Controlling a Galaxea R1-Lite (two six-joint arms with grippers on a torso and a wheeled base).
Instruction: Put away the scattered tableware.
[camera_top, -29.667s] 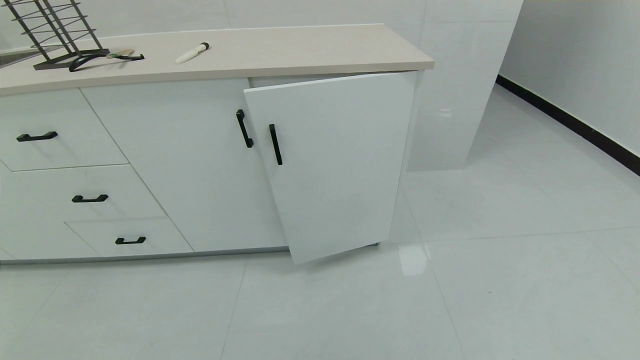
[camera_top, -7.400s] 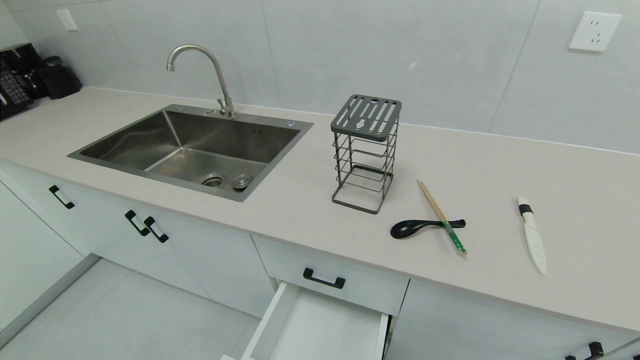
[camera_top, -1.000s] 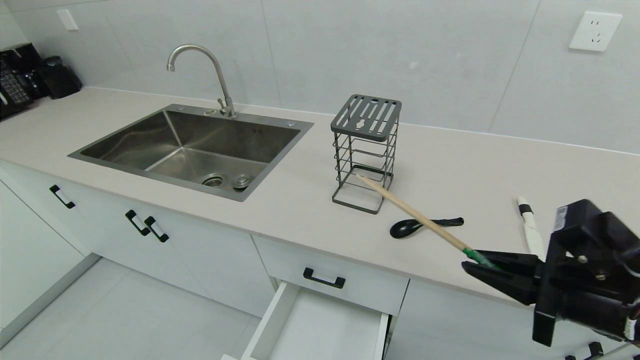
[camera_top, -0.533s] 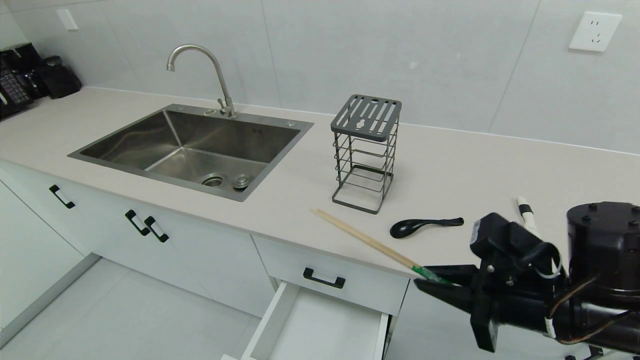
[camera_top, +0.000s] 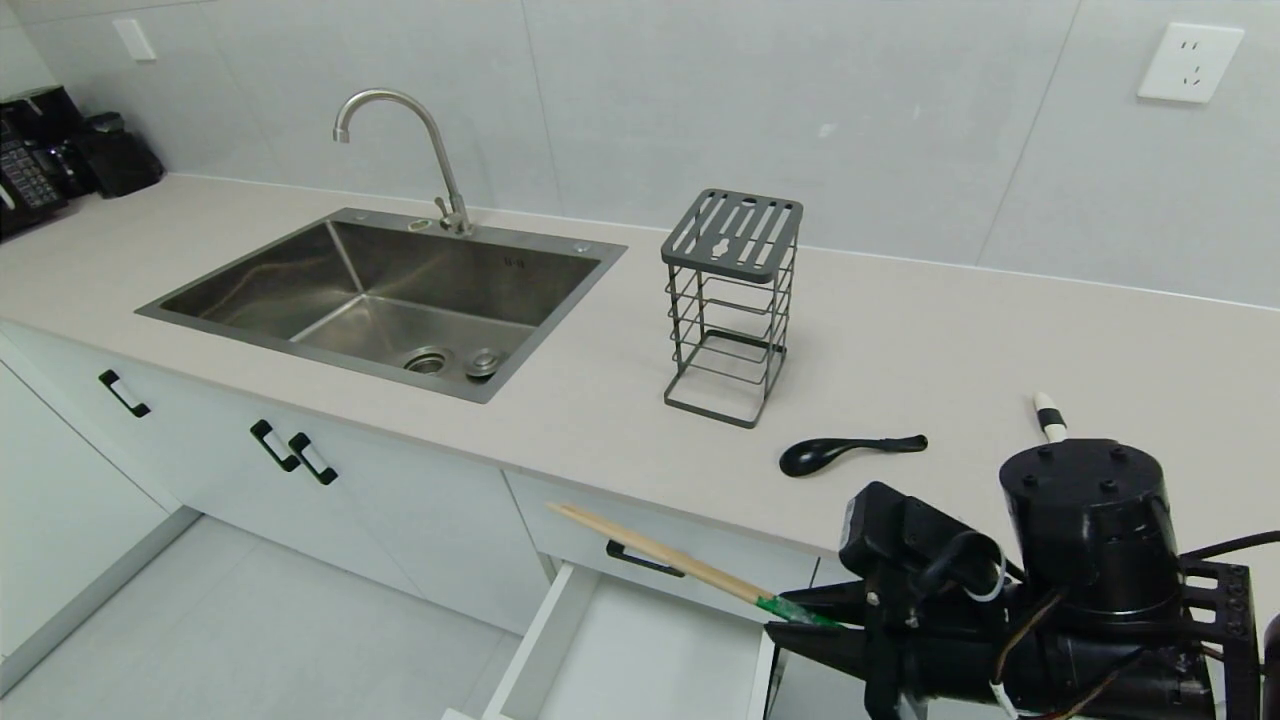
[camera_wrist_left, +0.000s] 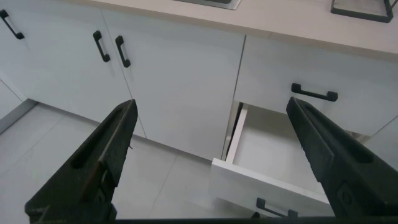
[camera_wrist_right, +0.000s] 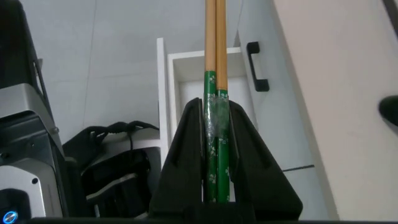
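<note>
Two chopsticks are hanging pinched in the right gripper over the open drawer, beside the beige countertop; the left gripper is gaping wide.

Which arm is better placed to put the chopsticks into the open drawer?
Right. The right gripper is shut on the chopsticks over the open drawer; the left gripper is open and empty.

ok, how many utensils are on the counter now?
2: a black spoon right of the wire rack, and a white knife farther right, mostly hidden by the right arm. More may hide behind it.
</note>
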